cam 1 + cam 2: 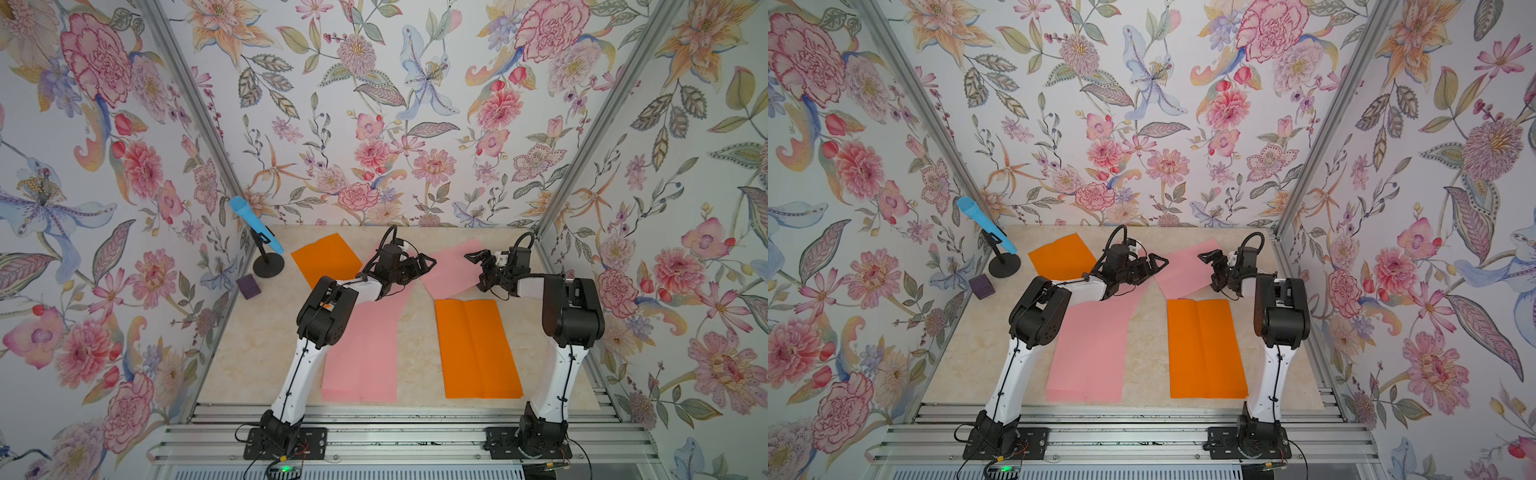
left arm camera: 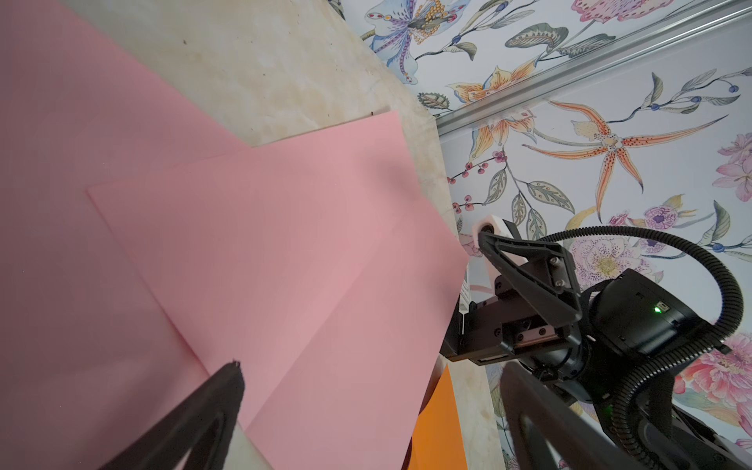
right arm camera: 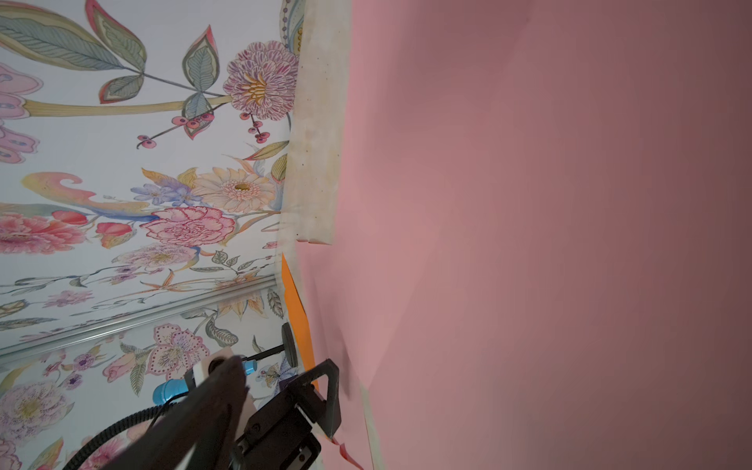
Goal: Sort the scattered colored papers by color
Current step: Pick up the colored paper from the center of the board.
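Two arms reach inward over the marbled tabletop (image 1: 415, 353) as I watch from the remote station, with coloured papers lying in four patches beneath them.

At 10 o'clock, by the left wall, a blue microphone (image 1: 254, 222) leans on its black stand. A small purple block (image 1: 248, 286) sits just nearer to me.

Next comes an orange sheet (image 1: 326, 259) at 11 o'clock, lying flat, its near corner hidden under the left arm.

A long pink sheet (image 1: 365, 353) runs from the centre down to 7 o'clock at the front edge. Offset edges show at its near left corner.

The left fingers (image 1: 426, 262) hover at the centre, pointing toward 3 o'clock. They stand wide apart with nothing between them. In the left wrist view they frame bare pink paper.

A second pink sheet (image 1: 451, 268) lies askew at 1 o'clock, overlapping the far end of the long pink one. Its near corner meets the far edge of a creased orange sheet (image 1: 478, 349), which stretches from the centre down to 5 o'clock.

The right fingers (image 1: 473, 254), at 2 o'clock, point toward 9 o'clock at the askew pink sheet's right edge. In both top views they stand apart. The right wrist view is filled with pink paper close to the lens. I cannot tell whether these fingers touch the sheet.
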Tool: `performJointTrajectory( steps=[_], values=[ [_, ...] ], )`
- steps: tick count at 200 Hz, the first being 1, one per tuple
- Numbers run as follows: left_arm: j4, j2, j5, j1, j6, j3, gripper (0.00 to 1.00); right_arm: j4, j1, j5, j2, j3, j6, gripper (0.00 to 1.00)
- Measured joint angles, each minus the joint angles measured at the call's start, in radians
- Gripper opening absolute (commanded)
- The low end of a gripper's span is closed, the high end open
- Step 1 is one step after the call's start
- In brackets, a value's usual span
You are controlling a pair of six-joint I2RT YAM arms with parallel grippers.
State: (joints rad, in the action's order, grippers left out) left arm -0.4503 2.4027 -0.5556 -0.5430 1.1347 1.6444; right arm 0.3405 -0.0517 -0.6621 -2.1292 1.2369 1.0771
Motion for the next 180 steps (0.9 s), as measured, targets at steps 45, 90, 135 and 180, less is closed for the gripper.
performJointTrajectory(
  steps=[45, 90, 135, 180],
  values=[
    [0.002, 0.000, -0.014, 0.000, -0.002, -0.006, 1.00, -0.116, 0.008, 0.075, 0.001, 0.037, -0.048, 0.38],
    [0.088, -0.031, -0.006, 0.018, -0.067, -0.011, 1.00, -0.309, 0.027, 0.142, 0.001, 0.159, -0.106, 0.36],
    [0.172, -0.192, 0.036, 0.069, -0.160, -0.116, 1.00, -0.517, 0.040, 0.227, 0.001, 0.393, -0.209, 0.02],
    [0.188, -0.368, 0.070, 0.097, -0.221, -0.289, 1.00, -0.628, 0.046, 0.263, -0.029, 0.446, -0.244, 0.00]
  ],
)
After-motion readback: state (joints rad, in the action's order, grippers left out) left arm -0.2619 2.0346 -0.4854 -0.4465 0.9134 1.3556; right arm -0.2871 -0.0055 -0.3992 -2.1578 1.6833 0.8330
